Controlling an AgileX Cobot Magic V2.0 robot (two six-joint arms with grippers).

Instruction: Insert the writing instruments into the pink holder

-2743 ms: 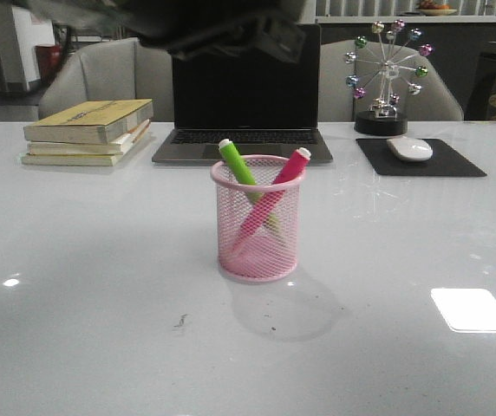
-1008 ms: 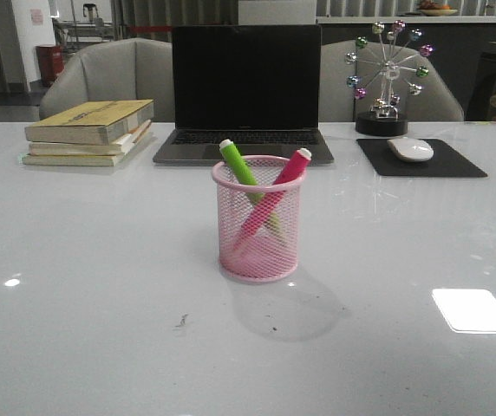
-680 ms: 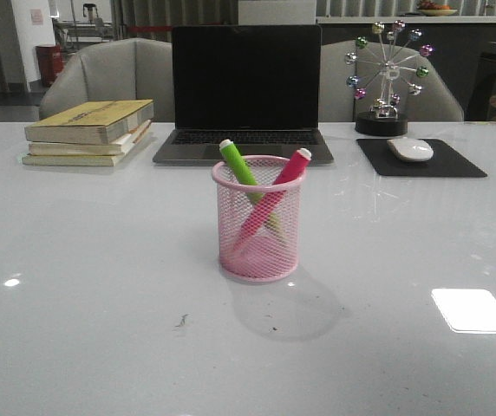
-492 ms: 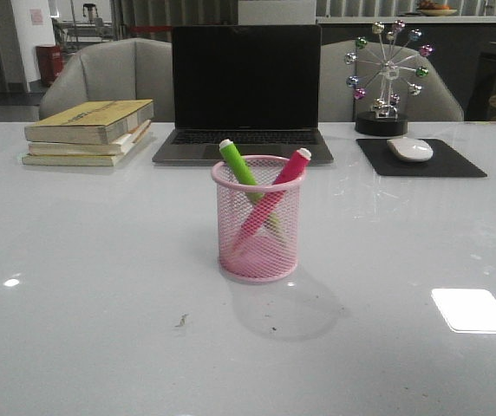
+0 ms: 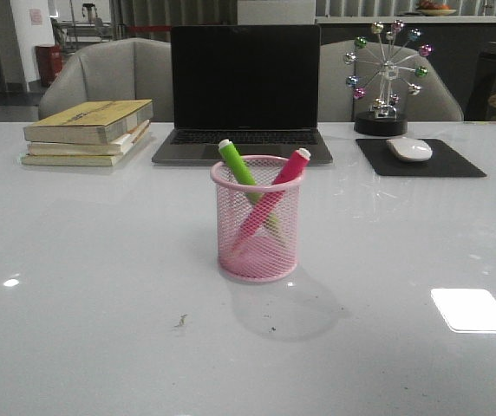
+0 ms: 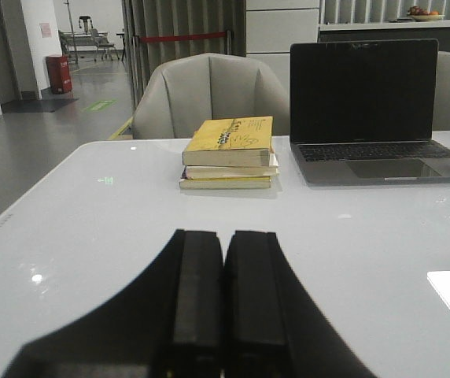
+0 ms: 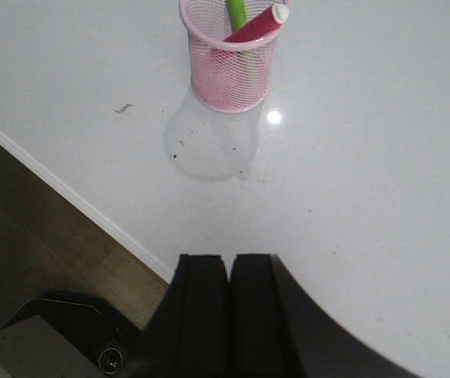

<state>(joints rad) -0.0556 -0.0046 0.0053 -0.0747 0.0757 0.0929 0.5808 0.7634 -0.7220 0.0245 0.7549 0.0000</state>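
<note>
Standing mid-counter [image 5: 75, 260] in front view, the pink holder [image 5: 258, 251] is carrying 2 crossed markers, lime green [image 5: 238, 163] and pink-red [image 5: 284, 175]. Left wrist view: the left end effector [image 6: 223, 291] is sitting closed, empty. Right wrist view: the right end effector [image 7: 229, 307] is closed, well apart from the holder.

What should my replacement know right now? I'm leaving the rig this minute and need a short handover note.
Left claw: shut, empty, above the white table, facing the stack of yellow books.
Right claw: shut, empty, near the table's edge.
Round pink wire-mesh pen cup: upright mid-table, in front of the black laptop.
Lime green marker and pink-red marker: both inside the cup, leaning crossed, white ends up.
Done: both markers are in.
Left: nothing visible.
</note>
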